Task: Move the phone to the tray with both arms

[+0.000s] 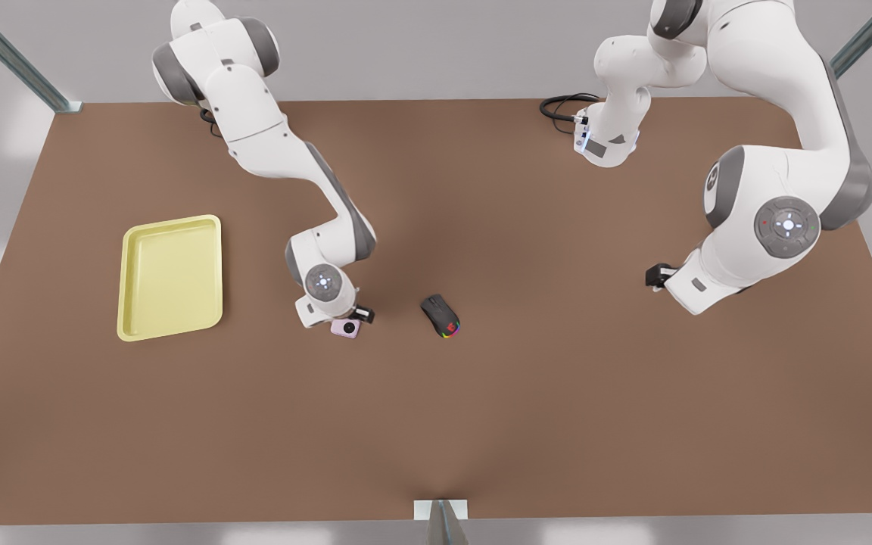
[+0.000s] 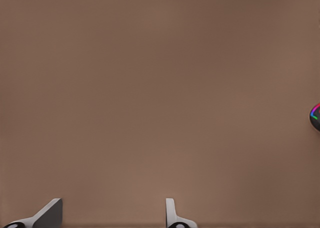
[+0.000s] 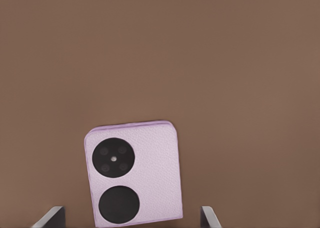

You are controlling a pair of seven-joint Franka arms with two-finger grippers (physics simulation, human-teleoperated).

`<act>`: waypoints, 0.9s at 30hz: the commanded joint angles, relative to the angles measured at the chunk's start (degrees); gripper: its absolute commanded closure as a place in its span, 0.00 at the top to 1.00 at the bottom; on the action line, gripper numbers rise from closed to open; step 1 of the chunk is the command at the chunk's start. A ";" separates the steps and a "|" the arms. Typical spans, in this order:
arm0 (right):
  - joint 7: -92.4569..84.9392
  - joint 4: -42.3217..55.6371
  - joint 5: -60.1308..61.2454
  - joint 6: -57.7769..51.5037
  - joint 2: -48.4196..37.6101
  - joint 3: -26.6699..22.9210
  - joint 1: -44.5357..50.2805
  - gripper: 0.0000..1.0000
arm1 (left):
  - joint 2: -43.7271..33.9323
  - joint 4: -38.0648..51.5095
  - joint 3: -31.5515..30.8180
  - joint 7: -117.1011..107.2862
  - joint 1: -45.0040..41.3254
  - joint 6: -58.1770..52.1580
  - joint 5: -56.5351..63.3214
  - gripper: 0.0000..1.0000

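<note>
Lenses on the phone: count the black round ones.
2, both on the phone's pink face in the right wrist view: one lens nearer its far edge, the other lens nearer the right gripper.

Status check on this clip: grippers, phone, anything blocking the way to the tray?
Right gripper open over the phone, nothing gripped. Left gripper open, waiting above bare table. Tray holds nothing. Mouse lies off that path.

Below me a broad brown table [image 1: 436,424] with a matte top spreads out, lit evenly. Pale grey floor surrounds it. Grey metal struts [image 1: 12,60] run slantwise off its far corners, and another post [image 1: 442,522] stands at the near edge's middle.
</note>
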 commanded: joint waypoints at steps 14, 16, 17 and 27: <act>-14.22 -2.26 0.18 7.46 1.26 0.00 0.31 1.00 | 0.66 0.03 -0.01 1.33 -0.09 0.27 0.23 1.00; -14.13 -2.26 0.18 7.54 1.61 0.00 0.22 1.00 | 0.74 0.03 -0.01 1.42 -0.09 0.36 0.23 1.00; -13.96 -2.17 0.18 7.46 1.61 0.00 0.22 1.00 | 0.74 0.03 -0.01 1.42 -0.09 0.36 0.23 1.00; -13.43 -1.91 0.71 7.90 2.05 0.00 0.22 0.77 | 1.01 0.03 -0.01 1.42 -0.09 0.36 0.32 1.00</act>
